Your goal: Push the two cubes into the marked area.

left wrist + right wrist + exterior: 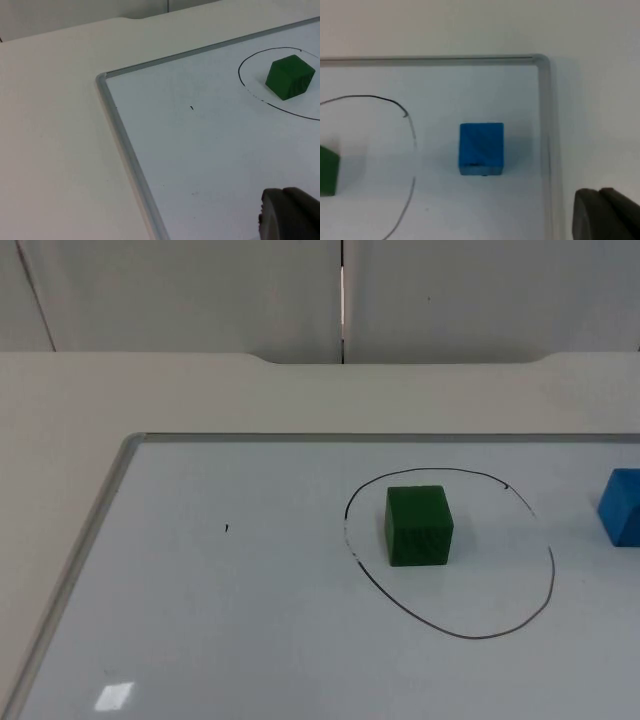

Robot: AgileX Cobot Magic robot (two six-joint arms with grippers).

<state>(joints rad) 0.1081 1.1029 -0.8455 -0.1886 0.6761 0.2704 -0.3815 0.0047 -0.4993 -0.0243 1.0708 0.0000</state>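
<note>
A green cube (419,526) sits inside the hand-drawn black outline (470,635) on the whiteboard, in its left half. A blue cube (622,505) stands outside the outline, to its right, at the picture's right edge. In the left wrist view my left gripper (290,215) hovers over the board, well short of the green cube (290,77). The right wrist view has the blue cube (481,149) between the outline (412,145) and the board's frame. My right gripper (605,215) is near that frame, apart from the blue cube.
The whiteboard lies flat on the table with a raised grey frame (95,530) along its left and far sides, and a rounded corner (542,60) near the blue cube. Bare board stretches left of the outline. A small black mark (226,529) is there.
</note>
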